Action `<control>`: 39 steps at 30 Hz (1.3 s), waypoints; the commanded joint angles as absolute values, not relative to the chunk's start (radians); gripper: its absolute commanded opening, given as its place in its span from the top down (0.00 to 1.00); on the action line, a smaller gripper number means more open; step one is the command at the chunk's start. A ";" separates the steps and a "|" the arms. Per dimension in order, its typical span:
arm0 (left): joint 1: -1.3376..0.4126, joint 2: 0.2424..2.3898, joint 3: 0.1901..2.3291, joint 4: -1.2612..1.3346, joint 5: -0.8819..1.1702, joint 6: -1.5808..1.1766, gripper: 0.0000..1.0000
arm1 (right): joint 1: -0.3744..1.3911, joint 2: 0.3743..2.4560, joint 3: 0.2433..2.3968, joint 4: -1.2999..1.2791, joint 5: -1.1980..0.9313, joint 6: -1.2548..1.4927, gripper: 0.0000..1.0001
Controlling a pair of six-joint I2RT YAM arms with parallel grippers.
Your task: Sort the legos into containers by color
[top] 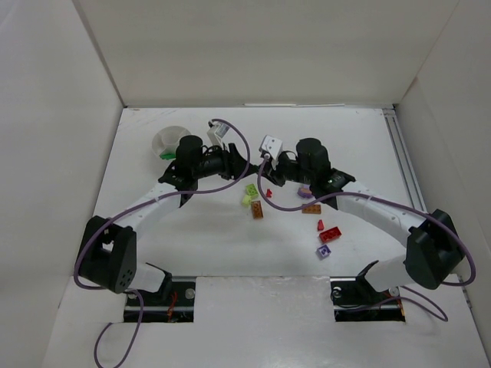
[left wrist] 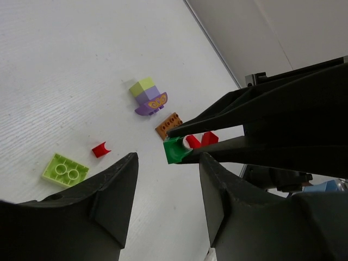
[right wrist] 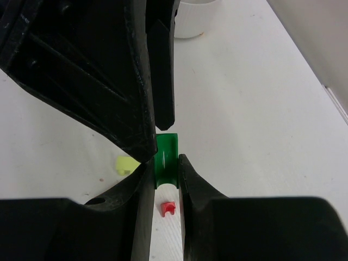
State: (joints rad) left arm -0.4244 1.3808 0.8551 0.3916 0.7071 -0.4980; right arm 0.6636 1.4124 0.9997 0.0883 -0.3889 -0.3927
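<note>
Right wrist view: the right gripper [right wrist: 165, 166] is clenched on a small green lego [right wrist: 166, 155], held aloft well right of the white dish [right wrist: 193, 22]. The left gripper [left wrist: 168, 163] stands spread just beside it. The lego is probably light, rigid and slick, and best pinched across the flat sides of its exposed end.

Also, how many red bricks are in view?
3. One small red brick right of the lime bricks; two more side by side just beyond the purple brick. Others may be hidden.
</note>
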 commanded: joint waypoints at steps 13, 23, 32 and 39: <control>-0.448 1.401 0.890 0.443 0.770 -0.485 1.00 | 0.690 1.410 1.046 0.207 -0.388 -0.393 0.87; -0.439 1.333 0.881 0.408 0.574 -0.483 1.00 | 0.690 1.430 1.046 0.198 -0.388 -0.373 0.50; -0.379 1.253 0.949 0.146 0.076 -0.431 1.00 | 0.690 1.419 1.028 0.166 -0.293 -0.354 0.01; -0.244 1.319 1.025 0.031 -0.172 -0.469 1.00 | 0.660 1.399 0.988 0.146 -0.186 -0.331 0.01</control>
